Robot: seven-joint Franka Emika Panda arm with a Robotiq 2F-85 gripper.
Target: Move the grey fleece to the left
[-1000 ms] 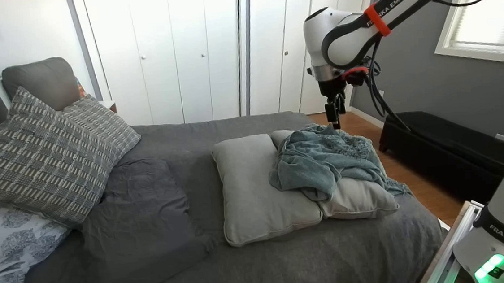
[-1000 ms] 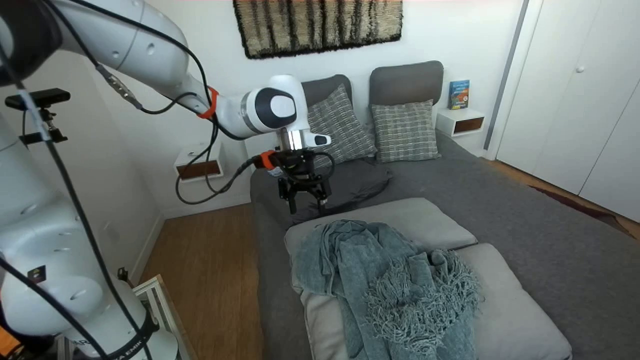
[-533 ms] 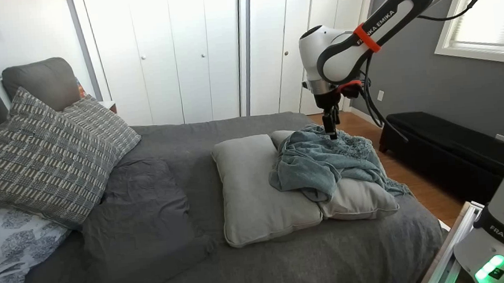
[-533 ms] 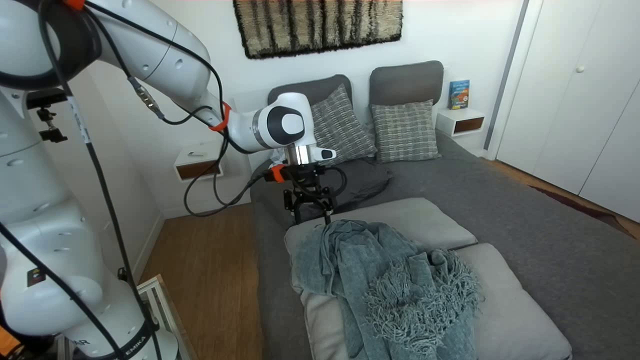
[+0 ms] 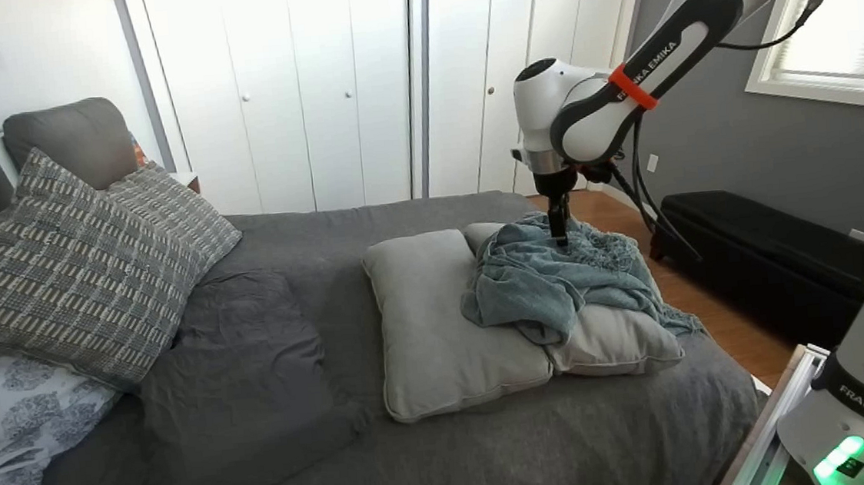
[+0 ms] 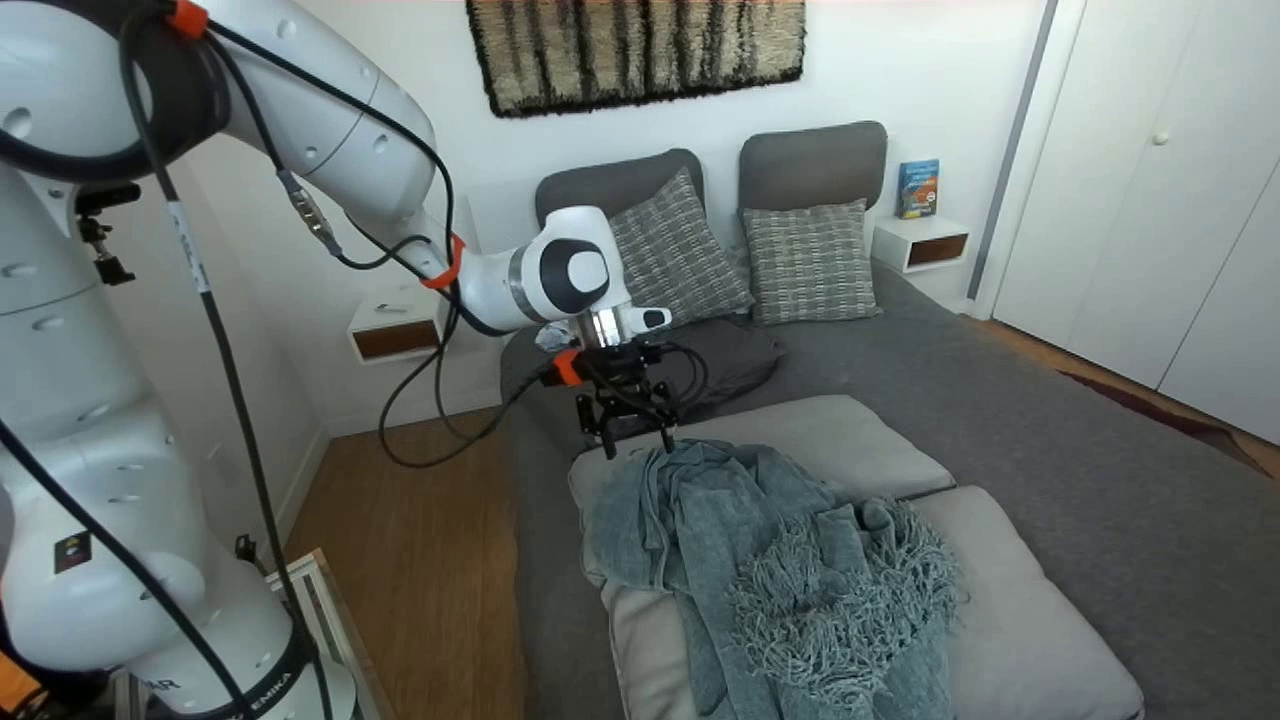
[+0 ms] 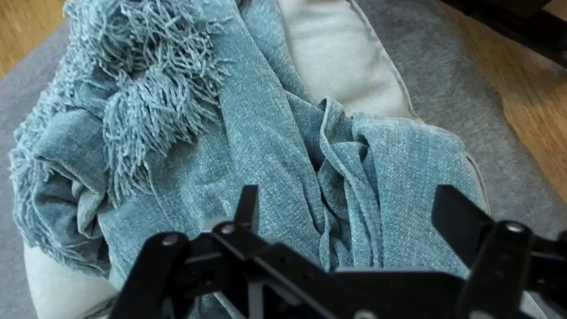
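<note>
Two black fingers (image 7: 458, 221) of my gripper (image 7: 347, 206) stand spread apart, holding nothing, over the grey-blue fleece (image 7: 266, 155), which lies bunched across pale cushions (image 5: 442, 326) on the bed (image 6: 960, 375); whether they touch it I can't tell. Closing too shallow, I may pinch a loose fold that slips; pressing too deep, I could snag a cushion and drag it along

Saw patterned cushions (image 6: 810, 265) near grey headrests (image 6: 812, 165), below a striped hanging (image 6: 645, 55). Noticed a black bench (image 5: 764, 255) beside a grey wall (image 5: 725, 142).
</note>
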